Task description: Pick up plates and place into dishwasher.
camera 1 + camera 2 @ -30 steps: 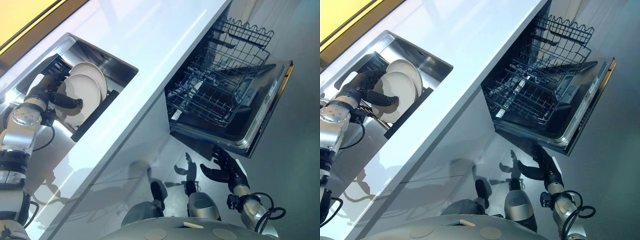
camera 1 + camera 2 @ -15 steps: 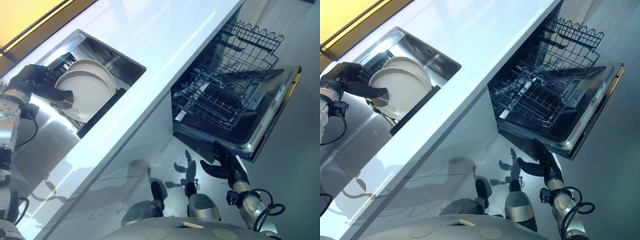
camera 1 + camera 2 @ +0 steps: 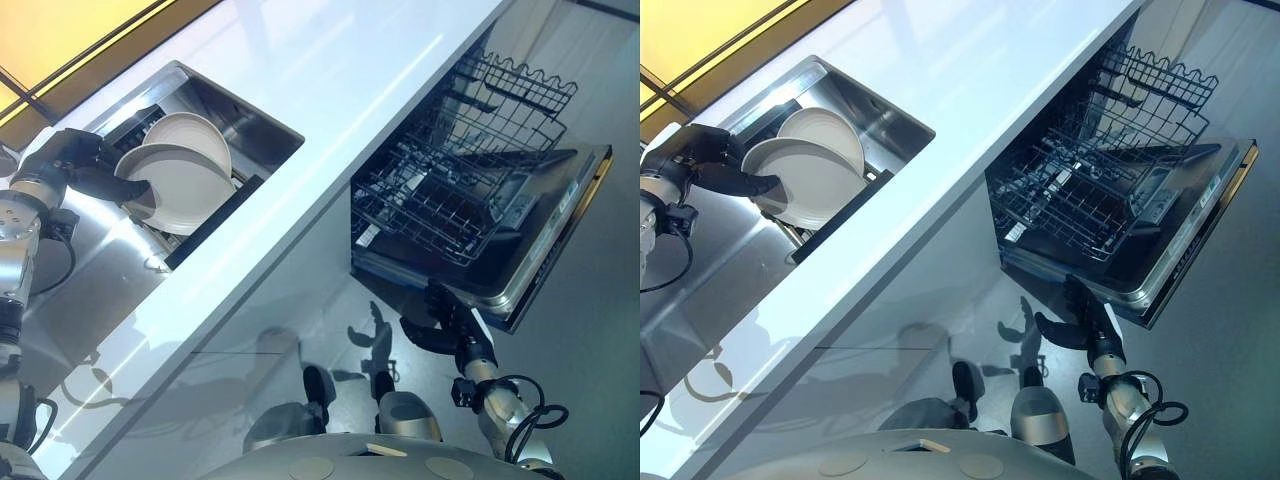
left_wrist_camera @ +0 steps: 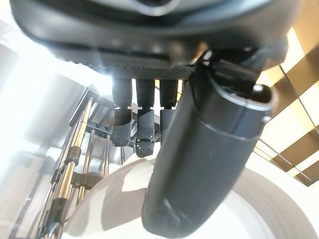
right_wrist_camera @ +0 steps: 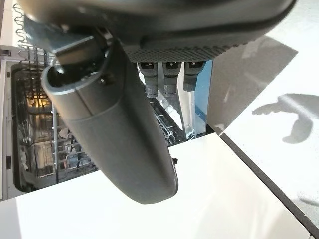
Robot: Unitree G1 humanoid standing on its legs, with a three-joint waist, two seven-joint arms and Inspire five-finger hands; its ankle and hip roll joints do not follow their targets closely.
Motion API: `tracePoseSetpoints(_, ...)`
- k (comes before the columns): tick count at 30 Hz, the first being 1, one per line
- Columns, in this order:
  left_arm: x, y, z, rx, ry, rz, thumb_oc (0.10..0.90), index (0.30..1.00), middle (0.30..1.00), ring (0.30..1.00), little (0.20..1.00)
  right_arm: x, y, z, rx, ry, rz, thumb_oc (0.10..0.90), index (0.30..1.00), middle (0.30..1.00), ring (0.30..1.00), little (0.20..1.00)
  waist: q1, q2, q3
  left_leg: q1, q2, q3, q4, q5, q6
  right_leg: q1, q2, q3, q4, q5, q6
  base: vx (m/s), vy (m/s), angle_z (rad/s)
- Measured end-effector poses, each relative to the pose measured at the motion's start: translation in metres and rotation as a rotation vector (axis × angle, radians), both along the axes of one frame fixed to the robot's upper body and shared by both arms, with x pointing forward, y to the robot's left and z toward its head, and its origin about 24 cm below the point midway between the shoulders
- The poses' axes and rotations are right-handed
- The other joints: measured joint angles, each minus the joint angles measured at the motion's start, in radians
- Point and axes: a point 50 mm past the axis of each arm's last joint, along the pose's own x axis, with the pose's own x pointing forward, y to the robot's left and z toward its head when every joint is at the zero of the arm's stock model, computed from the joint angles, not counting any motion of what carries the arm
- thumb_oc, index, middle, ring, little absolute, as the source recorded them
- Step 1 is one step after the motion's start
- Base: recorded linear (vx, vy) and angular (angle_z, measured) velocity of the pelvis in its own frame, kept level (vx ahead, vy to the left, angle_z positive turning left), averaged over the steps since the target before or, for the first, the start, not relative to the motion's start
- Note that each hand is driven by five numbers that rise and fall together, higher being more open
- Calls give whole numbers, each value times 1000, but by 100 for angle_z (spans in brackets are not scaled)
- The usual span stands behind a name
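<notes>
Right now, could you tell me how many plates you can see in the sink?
2: the front plate pinched at its rim by the left hand, and the rear plate standing behind it in the rack; more may be hidden.

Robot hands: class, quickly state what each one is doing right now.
Left robot hand: shut on the front plate in the sink rack.
Right robot hand: open, holding nothing, below the dishwasher door.
</notes>
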Motion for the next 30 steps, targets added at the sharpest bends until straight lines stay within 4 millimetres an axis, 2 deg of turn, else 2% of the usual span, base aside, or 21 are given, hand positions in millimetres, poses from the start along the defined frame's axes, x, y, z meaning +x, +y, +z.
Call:
tracePoseSetpoints(8, -3, -3, -7, 11, 18, -44, 100, 300, 300, 300, 200, -2, 0, -1, 1, 7, -1, 800, 900, 900, 900, 900, -1, -17, -42, 0, 0, -4, 0, 1, -1, -1, 3, 8, 0, 0, 0, -42, -17, -1)
tracePoseSetpoints(10, -2, -6, -5, 14, 15, -75, 136, 331, 331, 331, 236, -3, 0, -2, 1, 9, -2, 800, 900, 900, 900, 900, -2, -23, -45, 0, 0, -3, 0, 2, 0, -2, 3, 18, 1, 0, 0, -51, -10, -2)
tracePoseSetpoints(12, -1, -13, -4, 19, 19, -114, 127, 324, 324, 324, 227, -4, 0, -2, 1, 14, -3, 800, 900, 900, 900, 900, -2, -23, -46, 0, -1, -2, 0, 2, 1, -3, 3, 29, 1, 0, 0, -38, -4, -2)
tracePoseSetpoints(18, 1, -30, 5, 48, -5, -212, 171, 361, 361, 361, 271, -7, 1, -4, 2, 22, -2, 800, 900, 900, 900, 900, 0, -23, -47, 0, -1, -1, 0, 2, 1, -3, 3, 31, 1, 0, 0, -5, -1, 0)
tracePoseSetpoints(30, 2, -37, 3, 91, 5, -230, 100, 300, 300, 300, 200, -7, 3, -4, 1, 20, -12, 800, 900, 900, 900, 900, 5, -21, -66, 0, -1, 10, 0, 2, 1, -11, 3, 36, 3, 0, 0, -5, -3, -1)
